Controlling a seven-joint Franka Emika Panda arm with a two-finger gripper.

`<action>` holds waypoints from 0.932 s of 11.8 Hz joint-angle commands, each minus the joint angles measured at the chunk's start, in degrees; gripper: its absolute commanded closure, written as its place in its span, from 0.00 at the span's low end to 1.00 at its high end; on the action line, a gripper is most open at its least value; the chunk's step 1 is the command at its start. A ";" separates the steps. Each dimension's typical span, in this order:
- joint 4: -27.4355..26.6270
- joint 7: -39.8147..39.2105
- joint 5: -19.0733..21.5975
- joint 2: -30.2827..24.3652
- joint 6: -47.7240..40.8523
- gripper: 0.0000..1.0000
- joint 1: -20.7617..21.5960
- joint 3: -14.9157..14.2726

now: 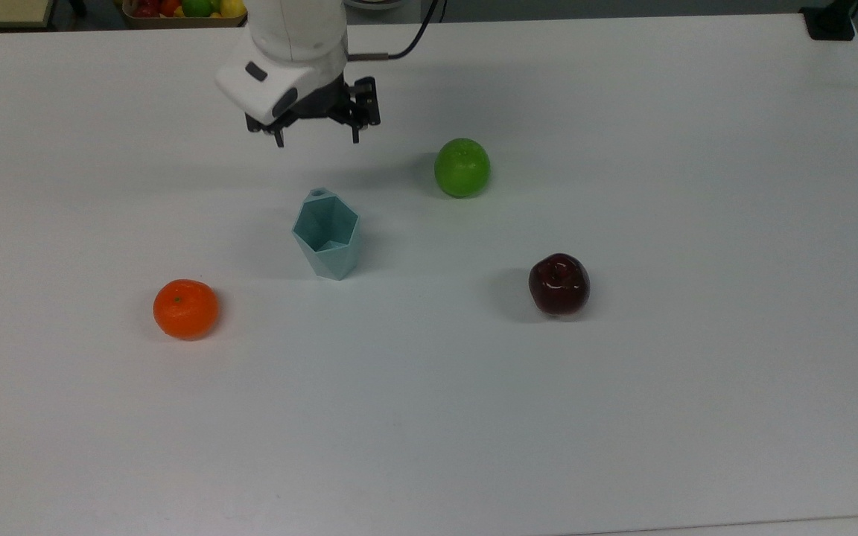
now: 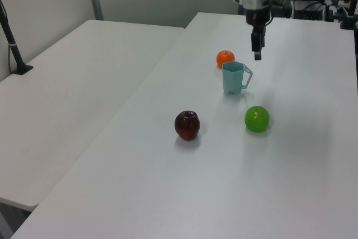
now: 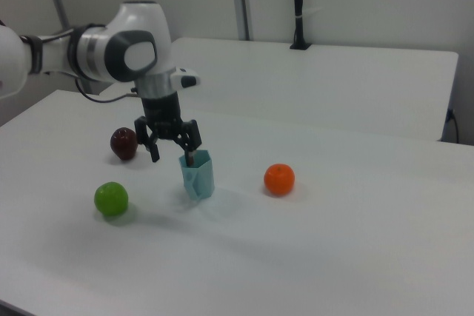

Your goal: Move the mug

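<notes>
Hand [image 1: 317,138] wide open, holding nothing, hovering above bench [image 1: 623,417]. Mug [image 1: 327,234] upright, just below hand in top view, not touching.

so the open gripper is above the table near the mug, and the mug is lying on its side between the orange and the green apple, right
Not quite. The mug stands upright on its base, as the left view shows. The rest holds: the open gripper hangs above the table near it, and the mug sits between the orange and the green apple.

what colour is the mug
Pale teal all over, inside and out; the mug shows best in the top view.
</notes>
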 commanded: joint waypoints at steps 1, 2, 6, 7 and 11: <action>-0.58 -4.43 1.16 5.16 5.68 0.04 -0.09 -0.30; -0.58 -4.62 1.25 6.22 7.26 0.05 -0.18 -0.30; -1.28 -6.64 1.25 7.90 8.77 0.21 -0.44 -0.30; -1.80 -7.51 1.25 7.90 8.86 0.26 -0.44 -0.30; -2.69 -7.52 1.34 7.90 10.36 0.50 -0.18 -0.30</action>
